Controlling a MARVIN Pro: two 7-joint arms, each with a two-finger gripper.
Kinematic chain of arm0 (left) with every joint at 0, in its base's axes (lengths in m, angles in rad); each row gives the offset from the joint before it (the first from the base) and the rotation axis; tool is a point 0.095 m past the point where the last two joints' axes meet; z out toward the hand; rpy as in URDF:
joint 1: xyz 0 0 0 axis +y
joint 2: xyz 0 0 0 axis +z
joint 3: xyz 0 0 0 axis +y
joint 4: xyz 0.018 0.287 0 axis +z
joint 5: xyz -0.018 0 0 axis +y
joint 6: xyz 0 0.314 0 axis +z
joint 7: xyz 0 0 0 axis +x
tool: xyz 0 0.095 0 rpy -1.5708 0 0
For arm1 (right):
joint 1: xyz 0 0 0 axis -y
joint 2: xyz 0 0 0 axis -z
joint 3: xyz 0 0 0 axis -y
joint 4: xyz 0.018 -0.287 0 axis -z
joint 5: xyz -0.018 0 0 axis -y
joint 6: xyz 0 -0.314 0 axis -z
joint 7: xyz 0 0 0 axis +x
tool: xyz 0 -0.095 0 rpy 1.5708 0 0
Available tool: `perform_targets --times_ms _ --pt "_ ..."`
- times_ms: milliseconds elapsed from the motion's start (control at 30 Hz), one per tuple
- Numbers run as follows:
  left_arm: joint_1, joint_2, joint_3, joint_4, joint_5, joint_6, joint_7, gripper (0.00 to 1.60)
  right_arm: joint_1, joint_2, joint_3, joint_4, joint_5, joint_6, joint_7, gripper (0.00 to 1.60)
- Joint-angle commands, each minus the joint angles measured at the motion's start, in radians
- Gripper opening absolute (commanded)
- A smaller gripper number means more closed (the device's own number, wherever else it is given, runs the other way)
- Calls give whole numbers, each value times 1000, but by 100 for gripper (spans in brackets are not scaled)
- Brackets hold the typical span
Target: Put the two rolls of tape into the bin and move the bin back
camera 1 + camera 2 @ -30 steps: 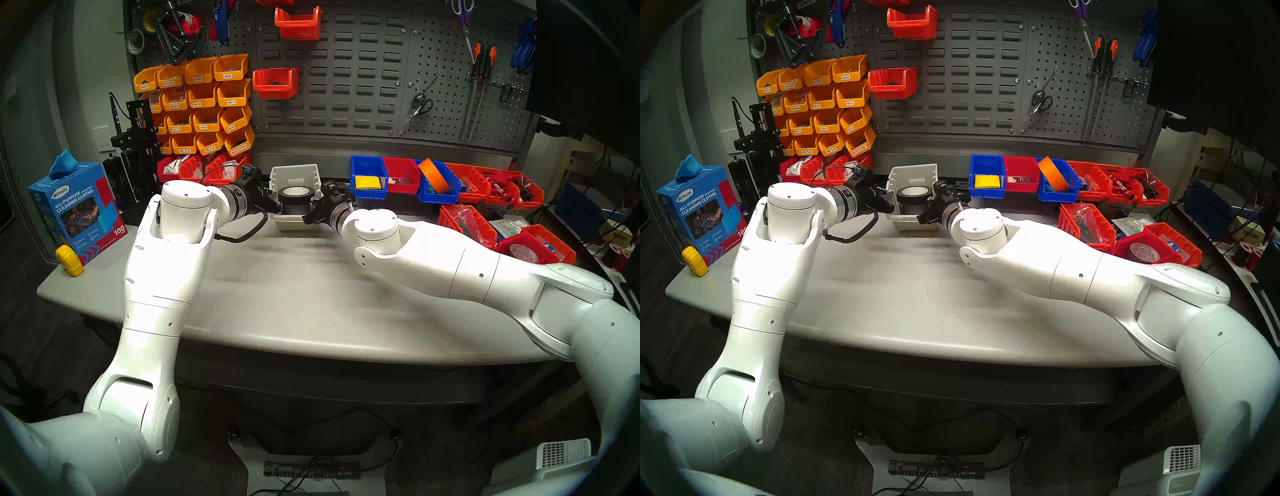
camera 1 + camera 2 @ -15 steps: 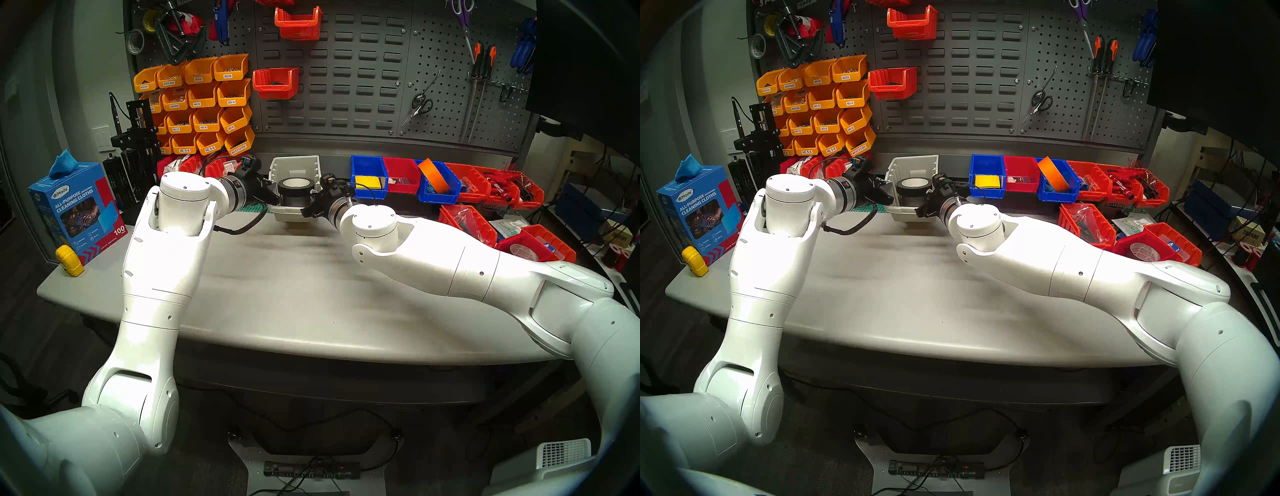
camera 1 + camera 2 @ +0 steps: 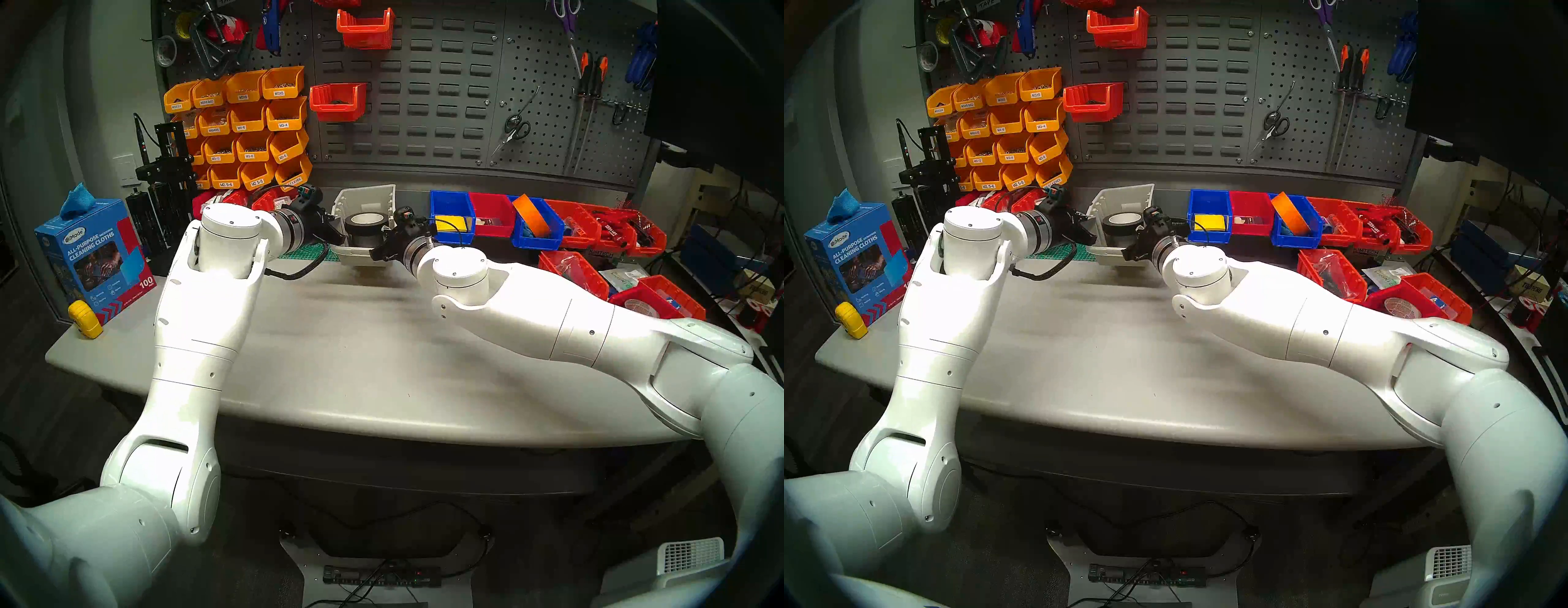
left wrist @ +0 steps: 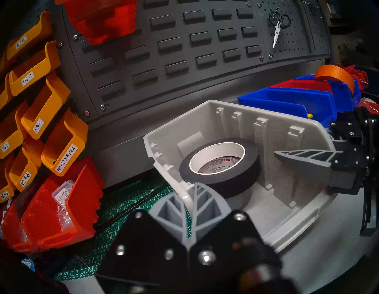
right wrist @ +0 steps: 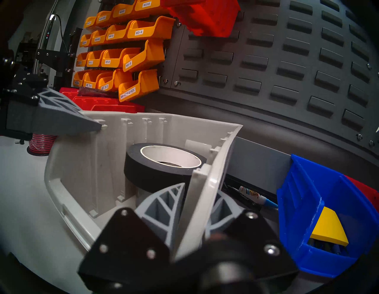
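The beige-grey bin (image 3: 367,197) hangs tilted just above the table's back, held by both side walls. My left gripper (image 3: 338,238) is shut on its left wall, as the left wrist view (image 4: 189,195) shows. My right gripper (image 3: 382,251) is shut on its right wall, as the right wrist view (image 5: 196,193) shows. The black roll (image 3: 365,238) with a white core lies inside, also in the wrist views (image 4: 221,182) (image 5: 151,174). A silver-grey roll (image 4: 240,198) shows partly under it. In the other head view, the bin (image 3: 1123,195) and black roll (image 3: 1110,226) look the same.
A blue bin (image 3: 452,210) stands close to the right of the grey bin, and red bins (image 3: 237,201) to its left. A green cutting mat (image 3: 305,253) lies below my left wrist. The pegboard wall (image 3: 424,127) is right behind. A glue bottle (image 5: 251,194) lies behind the bin.
Both arms have carried the bin up off the table and back toward the pegboard wall. It now tilts with its front lip raised. The black roll stayed inside.
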Motion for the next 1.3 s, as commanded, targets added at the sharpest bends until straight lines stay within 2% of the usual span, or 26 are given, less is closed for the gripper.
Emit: perform_targets --times_ms 0,467,1267 --pt "-100 0 -12 33 12 -51 26 0 0 -5 2 -35 -2 -12 4 0" --pt "-127 3 -6 66 34 -89 27 0 6 -14 2 -4 -6 -27 21 0" --pt "-136 -31 -24 76 44 -96 50 0 46 -9 -2 30 -21 -28 84 0"
